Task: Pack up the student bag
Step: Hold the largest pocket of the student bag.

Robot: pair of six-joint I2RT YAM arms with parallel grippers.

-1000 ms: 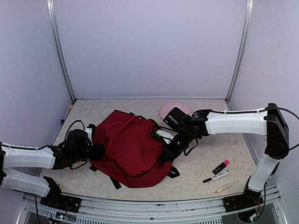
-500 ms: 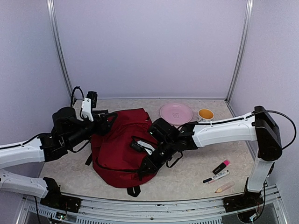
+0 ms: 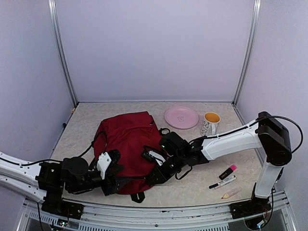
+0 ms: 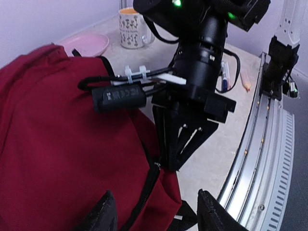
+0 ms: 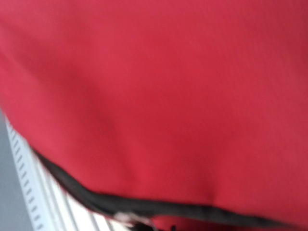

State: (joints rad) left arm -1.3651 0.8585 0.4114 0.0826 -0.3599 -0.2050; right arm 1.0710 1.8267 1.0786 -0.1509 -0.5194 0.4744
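The student bag [image 3: 127, 144] is a dark red backpack lying flat mid-table; it also fills much of the left wrist view [image 4: 57, 134]. My left gripper [image 3: 111, 182] is raised over the bag's near edge, open, with its fingers [image 4: 103, 214] straddling the bag's near corner and black zip trim [image 4: 144, 192]. My right gripper [image 3: 155, 176] is at the bag's near right edge. In the left wrist view its fingertips [image 4: 169, 163] come together on the bag's edge by the zip. The right wrist view shows only blurred red fabric [image 5: 159, 96] and black trim; its own fingers are hidden.
A pink plate [image 3: 181, 117] and a mug [image 3: 210, 123] stand at the back right. A pink highlighter [image 3: 228, 171], a marker [image 3: 222, 182] and a pale peach item [image 3: 231, 193] lie near the right front. The metal rail [image 4: 269, 159] runs along the near edge.
My left arm has come from the bag's far left side to its near edge. The bag's shape has shifted. My right gripper stays on the bag's near right edge.
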